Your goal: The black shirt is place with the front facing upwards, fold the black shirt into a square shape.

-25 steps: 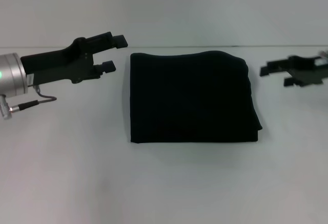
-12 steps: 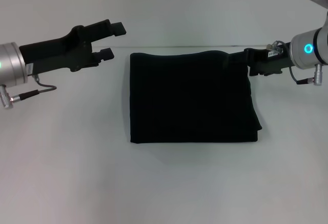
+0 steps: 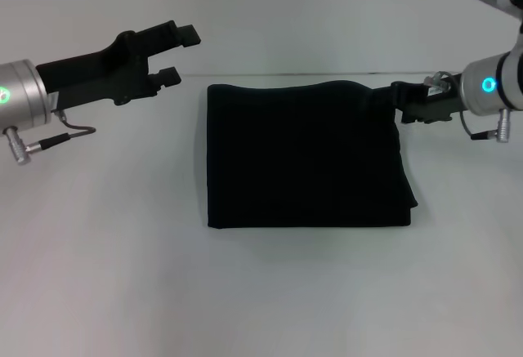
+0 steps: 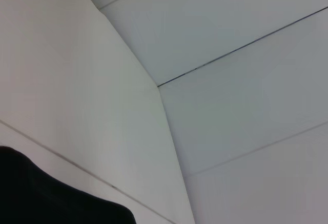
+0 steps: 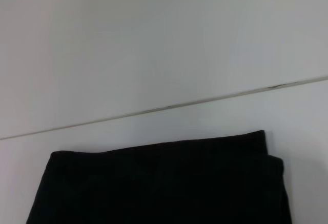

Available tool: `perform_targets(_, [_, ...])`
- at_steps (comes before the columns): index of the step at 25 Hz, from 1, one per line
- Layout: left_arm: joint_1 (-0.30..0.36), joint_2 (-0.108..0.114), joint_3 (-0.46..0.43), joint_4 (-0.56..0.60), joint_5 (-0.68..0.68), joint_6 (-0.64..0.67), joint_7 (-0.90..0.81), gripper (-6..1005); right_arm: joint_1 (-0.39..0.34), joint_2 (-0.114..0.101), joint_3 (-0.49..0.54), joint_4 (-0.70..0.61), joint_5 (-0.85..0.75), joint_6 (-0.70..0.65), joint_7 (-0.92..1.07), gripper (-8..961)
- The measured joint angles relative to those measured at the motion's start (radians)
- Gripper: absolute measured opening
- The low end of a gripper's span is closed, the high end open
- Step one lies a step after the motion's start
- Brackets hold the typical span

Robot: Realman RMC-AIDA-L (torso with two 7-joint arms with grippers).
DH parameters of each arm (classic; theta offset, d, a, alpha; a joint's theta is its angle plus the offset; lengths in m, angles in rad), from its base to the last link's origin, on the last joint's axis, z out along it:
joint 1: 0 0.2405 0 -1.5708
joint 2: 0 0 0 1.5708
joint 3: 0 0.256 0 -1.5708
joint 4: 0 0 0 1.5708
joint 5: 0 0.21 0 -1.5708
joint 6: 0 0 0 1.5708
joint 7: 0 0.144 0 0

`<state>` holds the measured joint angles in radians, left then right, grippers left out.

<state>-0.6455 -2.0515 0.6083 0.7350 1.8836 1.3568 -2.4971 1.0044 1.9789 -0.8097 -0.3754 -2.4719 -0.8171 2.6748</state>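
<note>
Shirt: the black shirt (image 3: pixel 304 155) lies folded into a near-square block on the white table (image 3: pixel 261 292), centre of the head view, plain black side up, no print visible. Right edge shows stacked layers, slightly uneven near the front right corner.
Left gripper: left gripper (image 3: pixel 181 53) is raised off the table, left of the shirt's far left corner, clear of the cloth. Two fingers spread apart, nothing between them.
Right gripper: right gripper (image 3: pixel 391 100) is at the shirt's far right corner, black on black. Its fingers are open; can't tell whether it touches the cloth.
Left wrist view: mostly wall panels, with a bit of the shirt (image 4: pixel 51 198) in one corner.
Right wrist view: folded edge of the shirt (image 5: pixel 159 183) on the table, wall behind.
</note>
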Motion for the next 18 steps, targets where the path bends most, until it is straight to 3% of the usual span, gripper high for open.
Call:
perform_targets(6, [-0.008,-0.002,-0.001,-0.018,-0.002,-0.022,0.01,892,0.009,0.01,-0.01,0.031,-0.006,0.051,0.011,905])
perform_targets(18, [-0.011,0.0,-0.003,-0.027,-0.016,-0.041,0.016,886,0.017,0.015,-0.039,0.041,-0.006,0.083,0.01,409])
